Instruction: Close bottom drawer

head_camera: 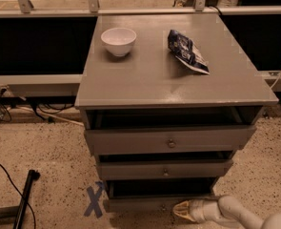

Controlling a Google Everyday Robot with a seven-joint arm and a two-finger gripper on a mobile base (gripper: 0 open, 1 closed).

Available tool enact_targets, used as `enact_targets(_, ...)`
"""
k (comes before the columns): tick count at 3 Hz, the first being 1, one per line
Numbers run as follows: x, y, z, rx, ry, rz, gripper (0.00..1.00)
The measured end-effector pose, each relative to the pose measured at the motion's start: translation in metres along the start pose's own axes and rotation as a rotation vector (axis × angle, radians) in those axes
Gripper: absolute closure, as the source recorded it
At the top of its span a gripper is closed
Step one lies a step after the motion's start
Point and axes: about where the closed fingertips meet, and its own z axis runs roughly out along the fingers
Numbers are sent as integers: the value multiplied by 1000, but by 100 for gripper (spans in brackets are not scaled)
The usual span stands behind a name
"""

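Note:
The bottom drawer [135, 205] is the grey cabinet's lowest tier. It stands pulled out a little, with its dark interior [159, 187] showing above the front panel and its small round knob [163, 207] near the panel's middle. My gripper [176, 209] comes in low from the bottom right, just above the floor. Its yellowish fingers are shut to a point, with the tip just right of the knob, at or very near the drawer front. It holds nothing.
The middle drawer [164, 170] and top drawer [168, 141] also stand slightly open. A white bowl [118, 41] and a blue snack bag [187, 51] lie on the cabinet top [154, 85]. A blue tape X [95, 200] and a black pole [25, 199] are on the speckled floor at left.

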Motion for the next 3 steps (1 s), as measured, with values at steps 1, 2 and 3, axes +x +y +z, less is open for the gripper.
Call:
enact_targets(1,4,1,25,-39,-52,30,100)
enact_targets(2,1,1,23,-39,-52,30,100)
enact_targets(3,13,-15,30,7,-71,25,100)
